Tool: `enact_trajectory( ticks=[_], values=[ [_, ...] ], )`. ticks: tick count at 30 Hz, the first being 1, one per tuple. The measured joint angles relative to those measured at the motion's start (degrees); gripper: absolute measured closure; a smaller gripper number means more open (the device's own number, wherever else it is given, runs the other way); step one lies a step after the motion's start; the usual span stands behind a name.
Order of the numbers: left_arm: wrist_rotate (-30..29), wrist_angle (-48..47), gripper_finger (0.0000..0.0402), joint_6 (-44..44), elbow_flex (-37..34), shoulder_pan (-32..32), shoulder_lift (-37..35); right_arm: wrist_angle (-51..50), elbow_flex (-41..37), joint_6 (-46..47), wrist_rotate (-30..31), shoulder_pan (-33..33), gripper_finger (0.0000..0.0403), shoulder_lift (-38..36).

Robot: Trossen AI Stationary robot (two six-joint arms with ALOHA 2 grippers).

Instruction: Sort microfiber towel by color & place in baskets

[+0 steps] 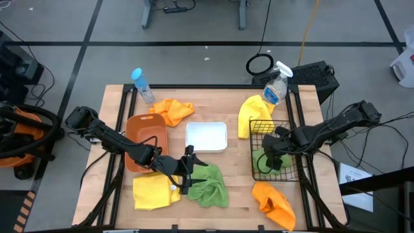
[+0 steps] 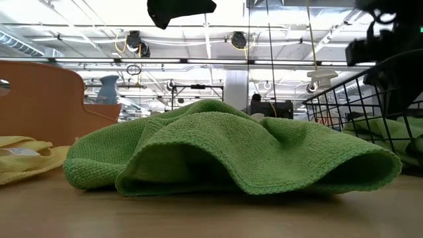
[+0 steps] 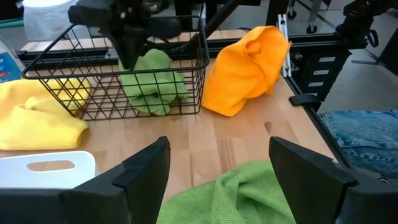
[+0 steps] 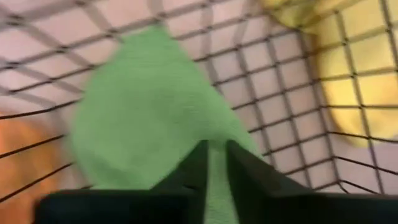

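A green towel (image 1: 210, 186) lies crumpled on the table near its near edge, filling the low view (image 2: 225, 152). My left gripper (image 1: 187, 169) hovers open just above its left part, with the fingers (image 3: 146, 171) apart over the cloth (image 3: 242, 193). My right gripper (image 1: 272, 155) is down inside the black wire basket (image 1: 290, 169), shut on the second green towel (image 1: 264, 162). One yellow towel (image 1: 155, 192) lies left of the loose green one. The other yellow towel (image 1: 249, 116) lies on the table at the basket's far left corner. Orange towels lie far left (image 1: 171, 111) and near right (image 1: 275, 204). My right gripper pinches a raised fold at the top of the green towel (image 4: 216, 171) between its two fingers, coming from above and pointing down into the basket. The towel (image 3: 152, 81) hangs below the fingers, and its lower part rests on the basket floor.
The orange-brown tub (image 1: 145, 133) and the white tub (image 1: 207, 137) stand mid-table between the arms. A clear spray bottle (image 1: 277, 87) and a blue-capped bottle (image 1: 142, 84) stand at the far edge. Bare wood shows between the white tub and the basket.
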Motion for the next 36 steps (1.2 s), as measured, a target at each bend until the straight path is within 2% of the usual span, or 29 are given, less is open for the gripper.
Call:
enact_trajectory(
  ticks=[2,9,13,18,24,26,29,33,36],
  values=[
    [0.0,0.1,0.0124,0.0,0.0,0.0,0.0,1.1,-1.9,1.2,2.0,-0.3,0.0392,0.0],
    [0.0,0.2,0.0124,-0.3,0.0,0.0,0.0,9.9,-7.4,2.7,2.6,-0.6,0.0366,0.0],
    [0.0,0.2,0.0124,-0.4,0.0,0.0,0.0,9.7,-8.1,4.2,2.1,-0.6,0.0369,-0.2],
    [0.0,0.2,0.0124,-0.9,0.0,-0.2,0.0,5.0,-3.1,7.6,2.0,-0.2,0.0372,-1.5],
    [0.0,-0.2,0.0124,-3.2,0.0,-0.8,0.0,-1.9,6.8,10.5,3.3,3.1,0.0344,-1.7],
    [0.0,-0.8,0.0124,-3.3,0.0,-1.5,0.0,-1.8,10.2,13.1,5.4,5.0,0.0335,-1.7],
    [0.0,-2.8,0.0124,-3.5,0.0,-2.3,0.0,0.7,14.6,14.7,13.2,9.3,0.0326,-1.3],
    [-0.7,-5.9,0.0124,-6.7,0.1,-3.4,1.6,7.5,17.7,11.2,23.0,15.4,0.0323,0.5],
    [-1.9,-6.7,0.0124,-9.6,0.1,-4.2,3.4,14.7,18.2,7.2,26.7,18.7,0.0323,2.7]
  ],
)
